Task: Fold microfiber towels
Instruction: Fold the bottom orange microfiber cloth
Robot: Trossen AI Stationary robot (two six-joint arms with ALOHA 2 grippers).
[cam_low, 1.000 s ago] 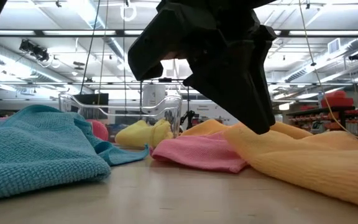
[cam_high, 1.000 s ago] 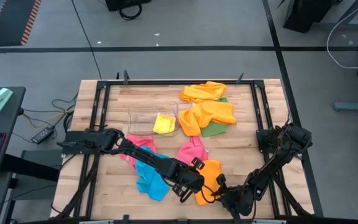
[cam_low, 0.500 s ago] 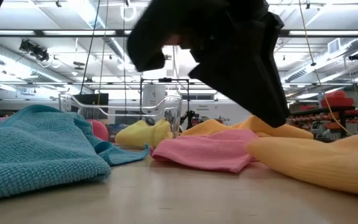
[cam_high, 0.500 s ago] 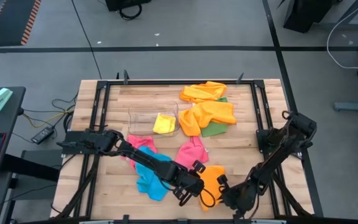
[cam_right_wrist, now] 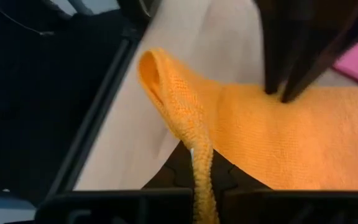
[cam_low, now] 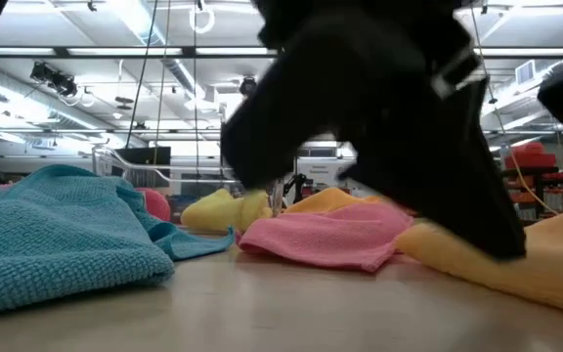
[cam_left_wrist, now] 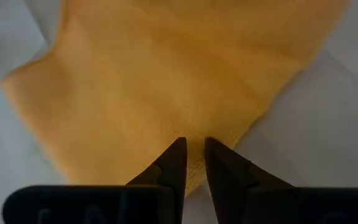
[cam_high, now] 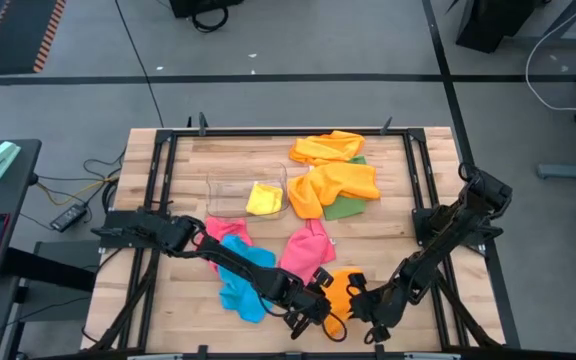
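Observation:
An orange towel (cam_high: 340, 288) lies near the table's near edge, between my two grippers. My left gripper (cam_left_wrist: 193, 146) comes from the left and slants down onto it. Its fingers stand a narrow gap apart, with orange cloth (cam_left_wrist: 166, 74) showing in the gap. My right gripper (cam_right_wrist: 197, 169) comes from the right and is shut on the towel's raised edge. In the high view the left gripper (cam_high: 320, 308) and the right gripper (cam_high: 361, 303) stand close together over the towel's near end. My left gripper sets its fingertips (cam_left_wrist: 178, 149) on the towel close to its edge (cam_left_wrist: 194, 177), slanting down from above. Whether cloth is pinched in the narrow gap, I cannot tell. My right gripper pinches a folded strip of the towel's edge (cam_right_wrist: 199, 152) between its two fingers. That strip rises from the fingers into a small loop (cam_right_wrist: 157, 71), lifted off the table. The rest of the towel (cam_right_wrist: 291, 143) lies on the wood.
A blue towel (cam_high: 240, 285) and two pink towels (cam_high: 308, 245) (cam_high: 226, 230) lie left of and beyond the orange one. Farther back stand a clear bin (cam_high: 230, 190) holding a yellow towel (cam_high: 264, 197) and a heap of orange and green towels (cam_high: 333, 180). Black rails (cam_high: 420, 180) run along the table.
My right gripper has risen and rolled, drawing the orange towel's near edge up off the table, so the towel looks shorter from above. My left gripper has gone down and toward the near right, onto the towel.

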